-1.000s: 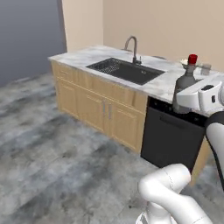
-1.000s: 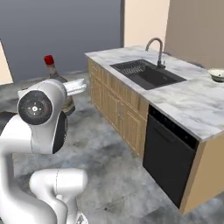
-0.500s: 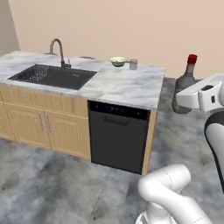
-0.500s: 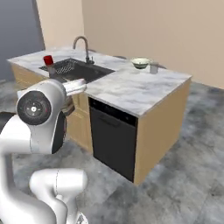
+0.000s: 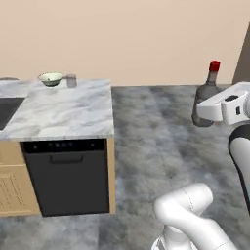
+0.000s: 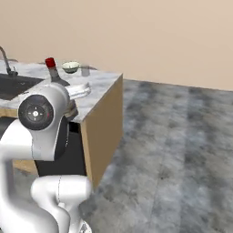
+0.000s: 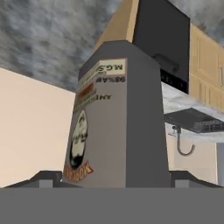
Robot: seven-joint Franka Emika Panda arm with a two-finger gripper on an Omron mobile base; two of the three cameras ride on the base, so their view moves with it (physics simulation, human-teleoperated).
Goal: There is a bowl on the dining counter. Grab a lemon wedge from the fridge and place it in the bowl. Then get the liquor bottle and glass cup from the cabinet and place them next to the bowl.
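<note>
My gripper (image 5: 203, 115) is shut on the liquor bottle (image 5: 207, 95), a grey bottle with a red cap, and holds it upright in the air to the right of the dining counter (image 5: 63, 114). In the hand view the labelled bottle (image 7: 118, 118) stands between the fingertips (image 7: 43, 178). A pale green bowl (image 5: 51, 78) sits at the counter's far corner, and the glass cup (image 5: 72, 80) stands just right of it. From the right base view the bottle (image 6: 53, 73) shows above the arm, with the bowl (image 6: 70, 67) and the cup (image 6: 85, 70) behind it. Whether a lemon wedge lies in the bowl I cannot tell.
A black dishwasher (image 5: 66, 176) fills the counter's front, with wood cabinet doors (image 5: 10, 188) to its left. The sink (image 6: 13, 84) and its faucet (image 6: 7, 63) lie at the counter's left end. Grey stone floor (image 5: 156, 132) stretches right of the counter to a beige wall.
The base has kept turning, so the whole scene has slid left in both base views and the counter's end has come into view. The bottle stays in the gripper.
</note>
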